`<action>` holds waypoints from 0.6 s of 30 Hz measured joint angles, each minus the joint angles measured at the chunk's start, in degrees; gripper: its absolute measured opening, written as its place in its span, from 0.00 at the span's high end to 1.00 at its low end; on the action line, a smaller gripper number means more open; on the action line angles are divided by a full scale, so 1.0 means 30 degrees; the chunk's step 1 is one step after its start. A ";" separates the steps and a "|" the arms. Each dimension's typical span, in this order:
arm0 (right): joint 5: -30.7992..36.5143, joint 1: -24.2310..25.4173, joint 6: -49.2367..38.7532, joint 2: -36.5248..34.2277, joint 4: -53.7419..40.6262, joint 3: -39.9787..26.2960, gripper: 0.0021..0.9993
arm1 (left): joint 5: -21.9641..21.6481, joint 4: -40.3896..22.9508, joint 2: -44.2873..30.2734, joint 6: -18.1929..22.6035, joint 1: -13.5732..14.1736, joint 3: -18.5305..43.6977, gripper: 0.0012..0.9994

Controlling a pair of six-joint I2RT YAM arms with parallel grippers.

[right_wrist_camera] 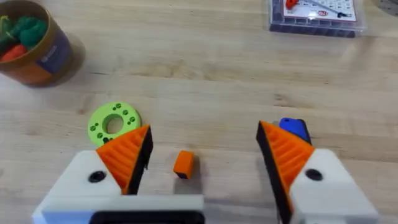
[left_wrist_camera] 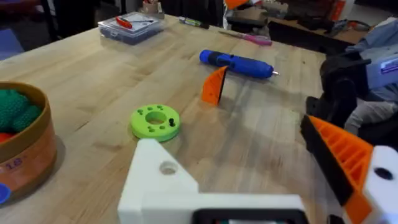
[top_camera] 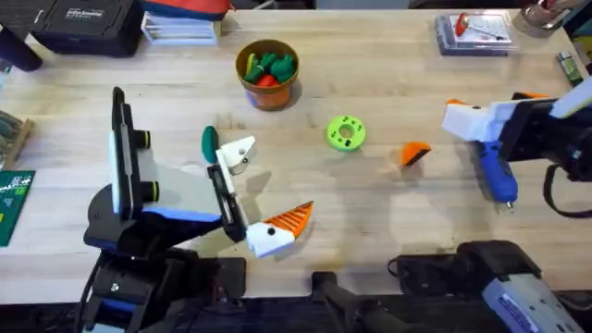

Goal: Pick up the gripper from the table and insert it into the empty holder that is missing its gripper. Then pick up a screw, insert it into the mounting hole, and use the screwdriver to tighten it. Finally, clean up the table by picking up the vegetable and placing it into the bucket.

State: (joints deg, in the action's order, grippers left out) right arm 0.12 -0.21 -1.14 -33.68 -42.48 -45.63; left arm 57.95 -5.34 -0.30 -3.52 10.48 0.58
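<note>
Right pincer [right_wrist_camera: 202,165] gapes above the table.

Wooden table [top_camera: 388,102]: light plank top, carrying all items below.

Lime-green disc [top_camera: 346,132]: round, ringed with small holes around one larger middle hole (lying flat, mid-table).

Clear plastic box [top_camera: 473,33]: shallow, lidded, far right corner; red and white small parts inside, too small to tell apart.

Black case [top_camera: 85,25]: far left corner, white lettering on the lid, unreadable.

Green circuit board [top_camera: 13,205]: at the left edge.
</note>
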 joint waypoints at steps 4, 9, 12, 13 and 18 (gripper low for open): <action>-0.0238 0.0000 0.0013 -0.0004 0.0038 0.0000 0.01 | 0.0237 -0.0022 -0.0007 -0.0371 0.0000 0.0000 0.01; -0.0495 -0.0013 -0.0017 -0.0506 -0.0502 -0.0403 0.01 | 0.0275 -0.0022 -0.0006 -0.0454 0.0000 0.0000 0.01; -0.0510 -0.0193 -0.0055 -0.1947 -0.2099 -0.1589 0.01 | 0.0277 -0.0022 -0.0003 -0.0484 0.0000 0.0000 0.01; -0.0510 -0.0305 -0.0055 -0.2497 -0.2740 -0.2064 0.01 | 0.0270 -0.0022 -0.0007 -0.0484 0.0000 0.0000 0.01; -0.0346 -0.1215 -0.0055 -0.5199 -0.5938 -0.3828 0.01 | 0.0277 -0.0022 0.0000 -0.0484 0.0000 0.0000 0.01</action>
State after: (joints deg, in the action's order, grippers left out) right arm -0.92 -3.85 -1.30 -49.28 -60.29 -57.11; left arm 58.78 -5.41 -0.30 -4.97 10.48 0.58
